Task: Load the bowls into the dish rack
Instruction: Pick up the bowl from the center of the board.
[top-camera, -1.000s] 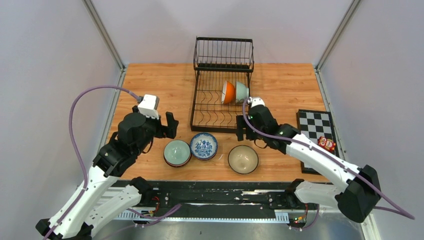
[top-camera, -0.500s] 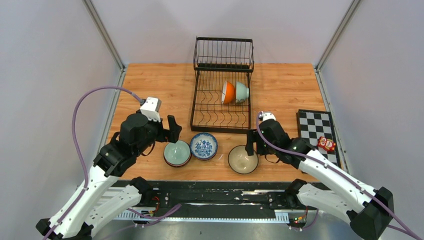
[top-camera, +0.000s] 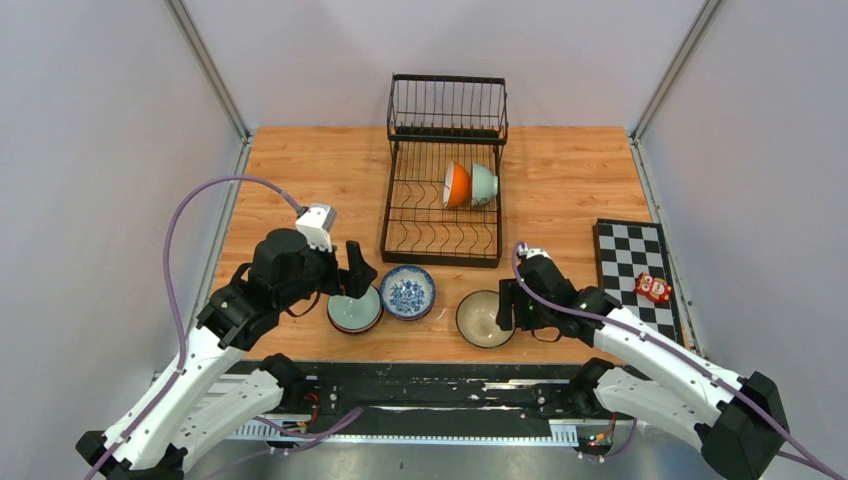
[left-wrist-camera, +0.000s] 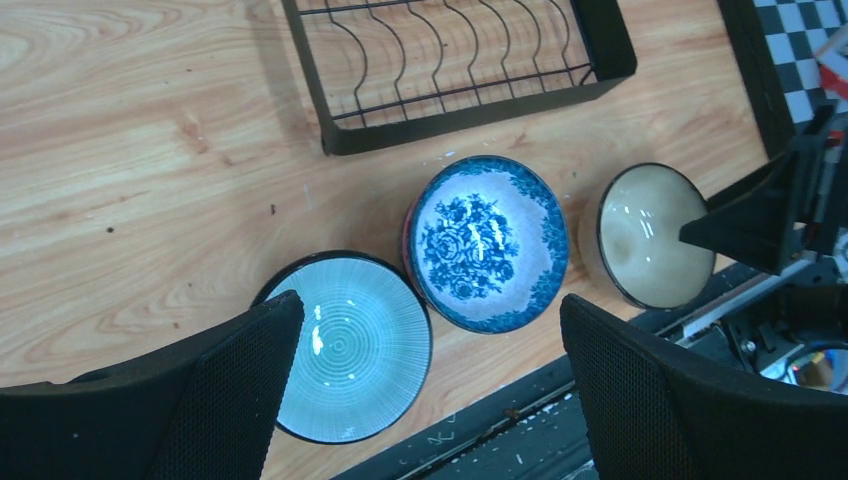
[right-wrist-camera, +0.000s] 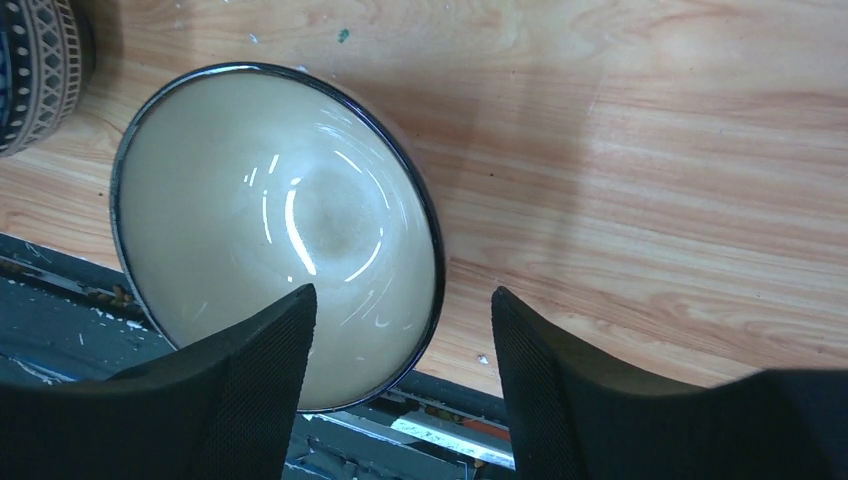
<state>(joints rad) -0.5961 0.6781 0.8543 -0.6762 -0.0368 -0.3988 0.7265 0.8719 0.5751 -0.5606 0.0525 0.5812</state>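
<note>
Three bowls sit in a row near the table's front edge: a celadon bowl (top-camera: 353, 308) (left-wrist-camera: 345, 345), a blue-and-white bowl (top-camera: 407, 292) (left-wrist-camera: 488, 243) and a cream bowl (top-camera: 483, 318) (right-wrist-camera: 270, 225). My left gripper (top-camera: 352, 280) (left-wrist-camera: 432, 310) hangs wide open above the celadon bowl, one finger over its left edge. My right gripper (top-camera: 508, 305) (right-wrist-camera: 400, 300) is open and straddles the cream bowl's right rim, one finger over the inside and one outside, with gaps on both sides. The black wire dish rack (top-camera: 440, 232) holds an orange bowl (top-camera: 457, 185) and a pale green bowl (top-camera: 484, 182) on edge.
A black-and-white checkered board (top-camera: 630, 250) lies at the right edge with a small red object (top-camera: 654, 288) on it. A black rail (top-camera: 430, 385) runs along the table's near edge just below the bowls. Grey walls enclose the table.
My right arm has come back from the rack and down to the cream bowl, its jaws narrowing. My left gripper has shifted right and lower, over the celadon bowl.
</note>
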